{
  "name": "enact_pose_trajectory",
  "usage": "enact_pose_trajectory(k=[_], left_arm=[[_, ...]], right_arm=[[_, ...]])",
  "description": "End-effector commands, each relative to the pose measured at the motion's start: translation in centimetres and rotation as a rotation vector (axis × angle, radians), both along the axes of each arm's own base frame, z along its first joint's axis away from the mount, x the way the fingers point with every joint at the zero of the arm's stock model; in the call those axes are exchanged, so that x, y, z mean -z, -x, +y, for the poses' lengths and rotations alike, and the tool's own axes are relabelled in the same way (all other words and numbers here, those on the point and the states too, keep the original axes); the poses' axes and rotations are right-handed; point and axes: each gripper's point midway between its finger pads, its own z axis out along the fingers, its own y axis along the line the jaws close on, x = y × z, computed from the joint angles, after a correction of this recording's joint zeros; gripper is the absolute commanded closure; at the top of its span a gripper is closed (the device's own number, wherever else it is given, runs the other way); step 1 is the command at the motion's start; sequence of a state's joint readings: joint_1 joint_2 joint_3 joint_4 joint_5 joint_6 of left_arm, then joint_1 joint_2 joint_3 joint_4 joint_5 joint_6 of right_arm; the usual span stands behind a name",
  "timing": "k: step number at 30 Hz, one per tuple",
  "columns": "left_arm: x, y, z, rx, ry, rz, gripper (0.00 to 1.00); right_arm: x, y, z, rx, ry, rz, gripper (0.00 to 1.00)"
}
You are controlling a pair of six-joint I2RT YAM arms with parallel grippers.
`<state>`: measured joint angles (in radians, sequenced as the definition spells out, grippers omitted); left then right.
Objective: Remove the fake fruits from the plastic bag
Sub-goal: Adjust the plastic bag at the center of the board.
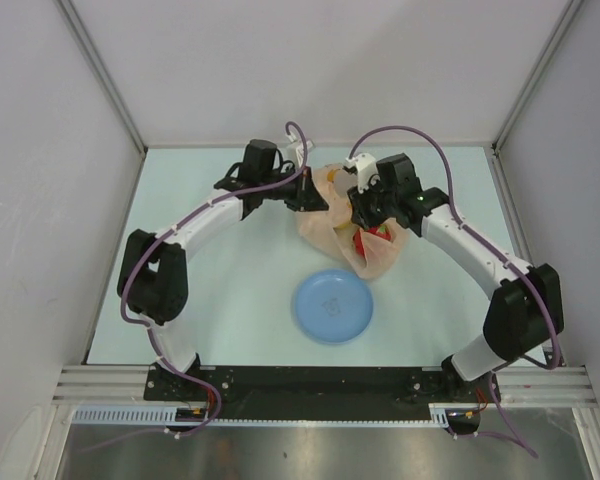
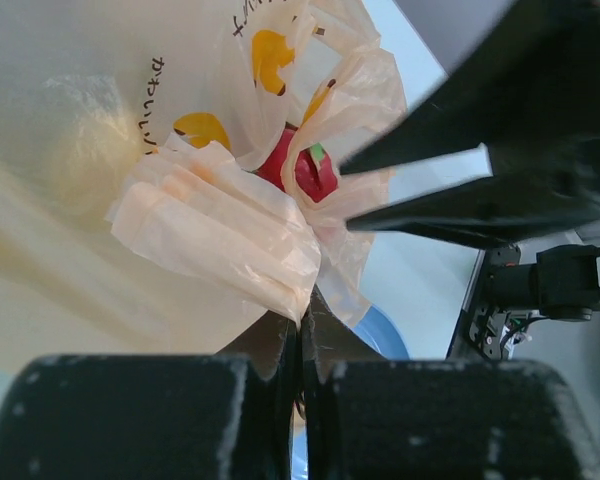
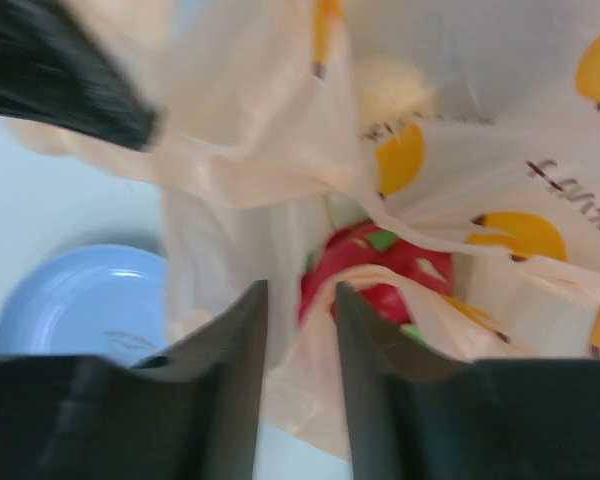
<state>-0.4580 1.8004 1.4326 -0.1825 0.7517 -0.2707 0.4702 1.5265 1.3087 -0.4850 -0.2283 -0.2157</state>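
Left fingers point(image 2: 160, 420) are pressed together, pinching a fold of the bag point(image 2: 210, 230). Right fingers point(image 3: 235, 390) stand narrowly apart, and we see nothing clamped between them. The dragon fruit point(image 3: 380, 265) sits inside the bag mouth, just past the right fingertips and a little right of their gap in the right wrist view. We judge the right arm nearer. We can't tell its long axis because film covers it.

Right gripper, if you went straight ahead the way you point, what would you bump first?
Probably the plastic bag film just ahead of the right gripper; the red dragon fruit sits close behind it, though depth is unclear.
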Motion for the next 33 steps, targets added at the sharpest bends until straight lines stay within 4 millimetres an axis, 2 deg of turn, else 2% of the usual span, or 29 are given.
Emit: enact_pose_trajectory(k=[1, 2, 7, 8, 11, 13, 14, 15, 16, 17, 19, 23, 25, 28, 29, 30, 31, 32, 33], left_arm=[[-1.2, 0.5, -0.6, 0.014, 0.017, -0.047, 0.96], [-1.0, 0.6, -0.5, 0.014, 0.016, -0.041, 0.96], [-0.2, 1.0, -0.2, 0.022, -0.002, -0.031, 0.96], [-0.1, 0.9, 0.0, 0.018, -0.003, -0.024, 0.96], [0.4, 0.3, 0.6, 0.0, -0.012, 0.005, 0.96], [0.7, 0.0, 0.9, -0.007, -0.031, 0.002, 0.97], [0.6, -0.3, 0.9, -0.019, -0.046, -0.003, 0.97], [0.3, -0.3, 0.9, -0.016, -0.043, -0.01, 0.97], [-0.1, -0.1, 0.8, -0.005, -0.039, -0.028, 0.97], [-0.2, -0.1, 0.8, -0.003, -0.036, -0.042, 0.97], [0.1, -0.3, 0.6, -0.005, -0.039, -0.036, 0.97], [-0.7, -0.4, 0.2, -0.008, -0.01, -0.042, 0.96], [-1.2, -0.2, -0.3, 0.001, 0.004, -0.036, 0.96], [-1.5, 0.3, -0.9, 0.027, 0.013, -0.044, 0.96], [-1.4, 0.3, -0.9, 0.029, 0.009, -0.044, 0.95], [-1.1, 0.4, -1.1, 0.03, 0.0, -0.046, 0.95], [-1.1, 0.4, -1.1, 0.028, -0.006, -0.04, 0.95], [-1.1, 0.5, -1.1, 0.03, -0.006, -0.042, 0.94], [-1.3, 0.8, -1.2, 0.035, -0.004, -0.053, 0.94]], right_arm=[[2.0, -2.2, -2.9, 0.205, -0.01, 0.069, 0.53], [2.2, -2.7, -3.0, 0.229, -0.033, 0.077, 0.49], [3.1, -4.1, -2.3, 0.201, -0.035, 0.053, 0.49], [3.9, -4.3, -2.2, 0.196, -0.024, 0.061, 0.49], [4.4, -4.7, -2.9, 0.197, 0.013, 0.046, 0.5], [4.6, -3.9, -4.8, 0.228, 0.033, 0.092, 0.53], [5.4, -2.2, -6.1, 0.245, 0.058, 0.169, 0.59], [4.5, -1.1, -7.0, 0.255, 0.037, 0.185, 0.61], [5.9, 0.3, -8.7, 0.278, 0.051, 0.246, 0.62], [7.0, 2.4, -9.6, 0.264, 0.088, 0.318, 0.66], [9.2, 5.1, -10.6, 0.194, 0.172, 0.385, 0.71], [10.6, 6.1, -12.3, 0.139, 0.27, 0.366, 0.73], [10.8, 5.4, -14.1, 0.195, 0.309, 0.33, 0.71], [7.8, 4.6, -14.0, 0.198, 0.269, 0.265, 0.7], [5.7, 4.0, -13.5, 0.189, 0.237, 0.218, 0.69], [4.4, 4.0, -13.1, 0.179, 0.209, 0.199, 0.68], [2.6, 4.4, -12.5, 0.164, 0.174, 0.18, 0.63], [1.0, 4.5, -11.1, 0.145, 0.101, 0.17, 0.59], [0.1, 4.7, -10.2, 0.13, 0.063, 0.161, 0.52]])
